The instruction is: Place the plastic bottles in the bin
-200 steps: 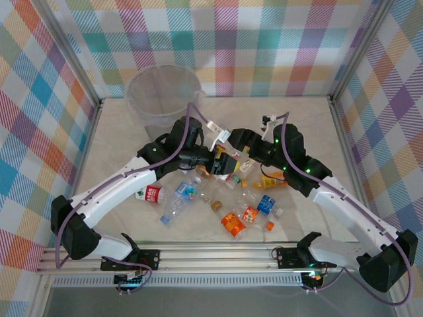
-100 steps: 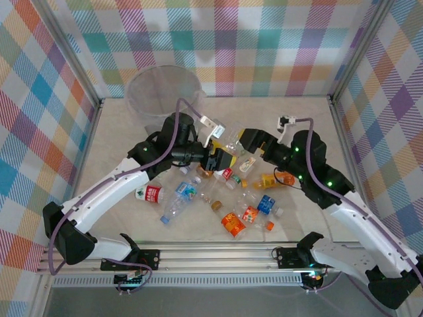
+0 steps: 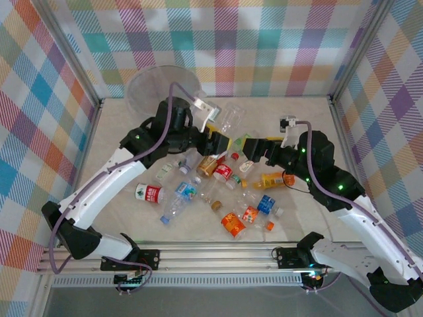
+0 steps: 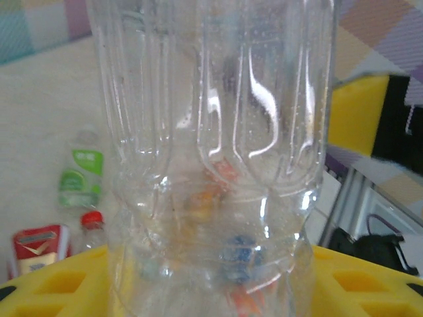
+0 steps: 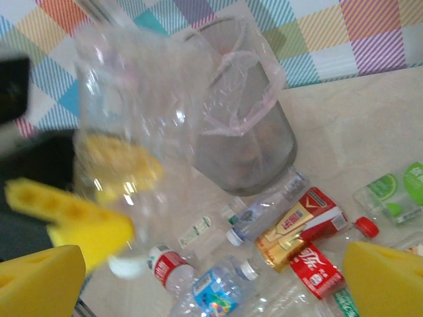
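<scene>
Swinging toward the far-left corner now: left end effector (image 3: 220, 134), part-closed on a clear bottle (image 3: 230, 119), nearing the bin (image 3: 149, 89) standing there. I'm seeing right end effector (image 3: 250, 153) backing off, jaws wide, holding nothing. Remaining bottles (image 3: 225, 191) are lying mid-counter.

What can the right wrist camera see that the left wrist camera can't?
Right wrist camera: the bin with its bag liner, standing upright on the table behind the scattered bottles.
Left wrist camera: a silver metal bar off to the right, with dark gear behind it.
Both: the clear bottle gripped by the left gripper, blurry from the right wrist and very close up from the left wrist. Both also have red-labelled bottles lying on the table.
</scene>
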`<state>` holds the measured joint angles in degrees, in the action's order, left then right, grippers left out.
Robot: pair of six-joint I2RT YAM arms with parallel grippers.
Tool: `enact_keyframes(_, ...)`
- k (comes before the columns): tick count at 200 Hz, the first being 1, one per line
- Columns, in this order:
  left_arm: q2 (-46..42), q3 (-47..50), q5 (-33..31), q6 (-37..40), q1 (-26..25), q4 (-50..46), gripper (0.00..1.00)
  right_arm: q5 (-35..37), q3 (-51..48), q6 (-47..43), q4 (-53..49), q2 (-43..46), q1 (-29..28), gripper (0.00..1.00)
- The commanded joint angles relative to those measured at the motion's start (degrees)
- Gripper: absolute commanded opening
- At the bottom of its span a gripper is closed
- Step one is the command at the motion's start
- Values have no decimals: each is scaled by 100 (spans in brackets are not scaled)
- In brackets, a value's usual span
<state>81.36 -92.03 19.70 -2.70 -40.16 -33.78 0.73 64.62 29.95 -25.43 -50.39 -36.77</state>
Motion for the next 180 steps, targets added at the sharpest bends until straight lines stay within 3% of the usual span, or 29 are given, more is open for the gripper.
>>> enact_keyframes(1, 97, -535, -644, 221, 217, -641, 50, -162, 112, -536, -284, 218, -23, 100)
enact_keyframes(92, 867, -2591, -1575, 633, 1377, -2124, 51, -634, -82, -961, -927, 948, -23, 100)
enact_keyframes(180, 2105, -3491, -1902, 746, 2291, -2218, 51, -891, -670, -537, -998, 1709, -23, 100)
